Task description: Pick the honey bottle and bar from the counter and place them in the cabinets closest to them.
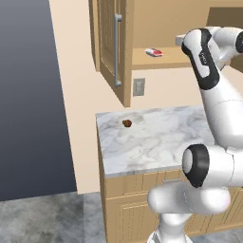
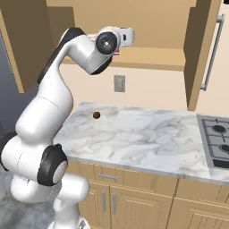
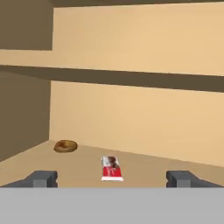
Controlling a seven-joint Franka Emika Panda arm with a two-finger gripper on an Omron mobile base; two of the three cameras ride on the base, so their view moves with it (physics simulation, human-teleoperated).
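My two small dark fingertips [image 3: 43,178] rise closest to the hand camera, one at each lower corner, and my pincer [image 3: 111,179] stands spread wide with nothing between the jaws. Just ahead of it, centred in the gap, the small flat red-and-white wrapped bar [image 3: 111,168] lies on the plain light wooden shelf [image 3: 144,168] of the open wall cabinet [image 3: 131,109], clear of both fingertips. Further in and off to the left of the pincer, a small round golden-brown lump like a pastry [image 3: 65,146] sits on the same shelf near the cabinet's dark side wall, well apart from the bar. A second shelf crosses the cabinet above. In the left base view the bar [image 1: 154,52] shows on that shelf just beside my hand, next to the cabinet's swung-open panelled door with its long vertical silver handle [image 1: 117,50]. Below my pincer, the white-grey veined marble counter [image 1: 156,137] carries a tiny brown lump [image 1: 126,123] near its back edge, under a grey wall outlet [image 1: 138,87]. I cannot make out the honey bottle.
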